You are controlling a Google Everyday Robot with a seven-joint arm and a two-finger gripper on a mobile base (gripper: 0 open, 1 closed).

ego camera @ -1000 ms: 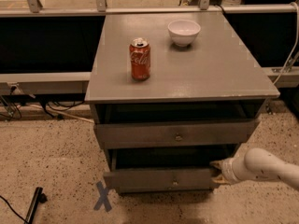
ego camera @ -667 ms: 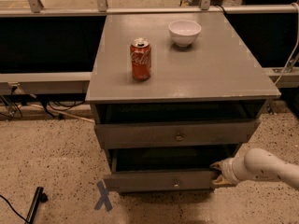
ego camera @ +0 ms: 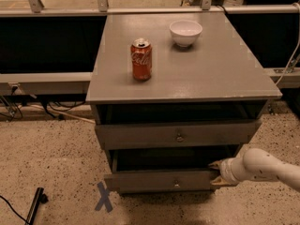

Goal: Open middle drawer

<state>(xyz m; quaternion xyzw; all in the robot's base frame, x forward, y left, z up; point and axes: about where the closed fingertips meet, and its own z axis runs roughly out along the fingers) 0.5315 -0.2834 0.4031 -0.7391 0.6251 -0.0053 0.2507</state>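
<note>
At the lower right, the pincer (ego camera: pixel 214 173) is spread apart around the right end of the pulled-out middle drawer (ego camera: pixel 159 180).

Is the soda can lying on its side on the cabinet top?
No, the soda can stands upright on the cabinet top, left of the white bowl, while the hand is low at the middle drawer.

The gripper (ego camera: pixel 216 173) sits at the right end of the lower pulled-out drawer front (ego camera: pixel 161 180), fingers spread above and below it, below the upper drawer; red can (ego camera: pixel 141 59) and white bowl (ego camera: pixel 185 33) stand on the cabinet top (ego camera: pixel 220 69).
</note>
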